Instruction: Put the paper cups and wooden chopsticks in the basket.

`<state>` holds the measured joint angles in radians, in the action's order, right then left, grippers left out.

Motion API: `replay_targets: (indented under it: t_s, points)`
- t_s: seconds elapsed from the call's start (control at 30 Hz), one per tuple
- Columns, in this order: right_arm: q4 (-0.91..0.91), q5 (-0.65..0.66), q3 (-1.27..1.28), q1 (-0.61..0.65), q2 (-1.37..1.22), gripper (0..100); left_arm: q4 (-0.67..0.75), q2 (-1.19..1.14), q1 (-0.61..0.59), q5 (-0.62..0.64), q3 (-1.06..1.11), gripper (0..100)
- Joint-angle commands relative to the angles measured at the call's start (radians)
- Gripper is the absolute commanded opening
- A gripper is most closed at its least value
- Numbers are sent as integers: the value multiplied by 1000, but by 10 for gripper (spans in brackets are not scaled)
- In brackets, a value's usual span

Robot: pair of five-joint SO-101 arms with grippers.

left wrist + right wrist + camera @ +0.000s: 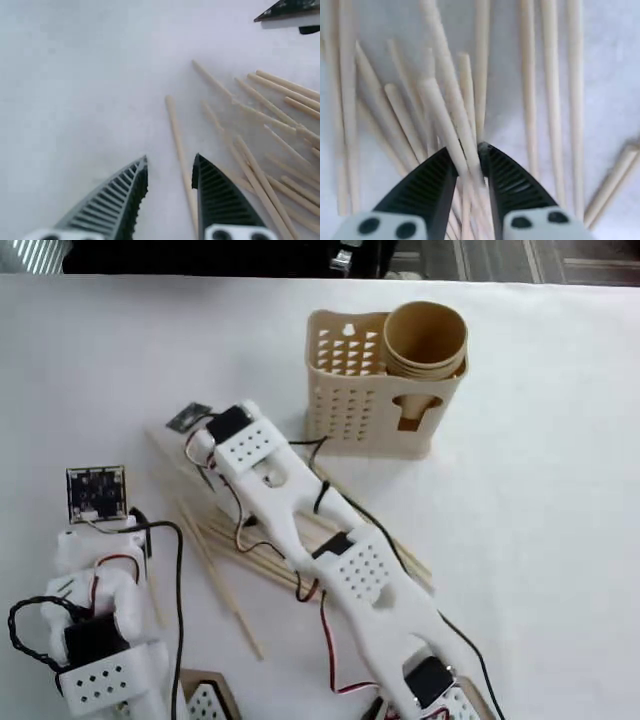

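Chopsticks [436, 102] lie fanned ahead of my right gripper [466, 148], which pinches a couple between its jaws. My left gripper [171, 159] hangs spread over another; cups [425, 340] sit in the basket [350, 390].

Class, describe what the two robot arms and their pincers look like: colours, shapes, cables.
The left arm and right arm have white plastic shells with grids of small round holes, black motor blocks, and loose black and red cables. The left pincer and right pincer have dark, tapering fingers with ribbed inner faces on white mounts.
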<state>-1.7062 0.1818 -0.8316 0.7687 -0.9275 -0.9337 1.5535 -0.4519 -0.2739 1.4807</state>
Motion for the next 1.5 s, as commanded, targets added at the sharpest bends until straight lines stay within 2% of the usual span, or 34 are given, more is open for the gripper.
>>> replay_targets:
  t_s: [0.0, 0.43, 1.17, 1.47]
  points:
    - [-13, -6, -12, -12, 70, 19, 26, 10, -2, -8, -5, 158]
    - [-13, -6, 173, -1, 298, 19, 26, 10, -2, -8, -5, 158]
    - [-12, -12, 184, -2, 329, 19, 26, 10, -2, -5, -5, 158]
    - [-13, -11, 192, -15, 573, 18, 26, 10, -2, -5, -5, 158]
